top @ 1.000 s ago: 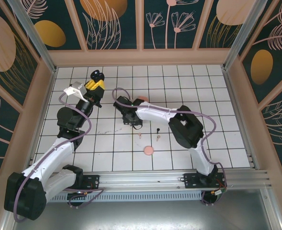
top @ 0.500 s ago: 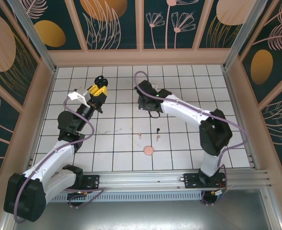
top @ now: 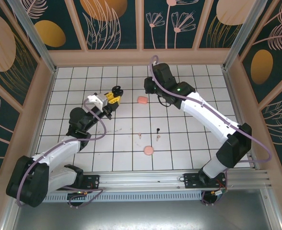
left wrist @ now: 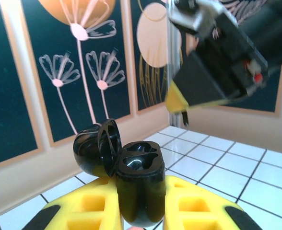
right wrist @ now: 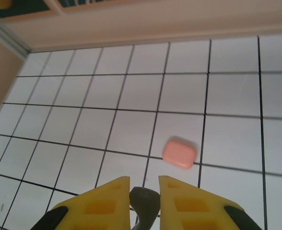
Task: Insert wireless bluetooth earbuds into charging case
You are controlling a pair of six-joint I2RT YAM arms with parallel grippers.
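Glossy white tiles (top: 179, 139); left tool (top: 111, 97) clamps rounded black case (left wrist: 137, 187).

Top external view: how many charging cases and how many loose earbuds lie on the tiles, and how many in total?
Charging cases: 2, the far pink one and the near pink one
Loose earbuds: 3, one black and two pale pinkish
Total: 5
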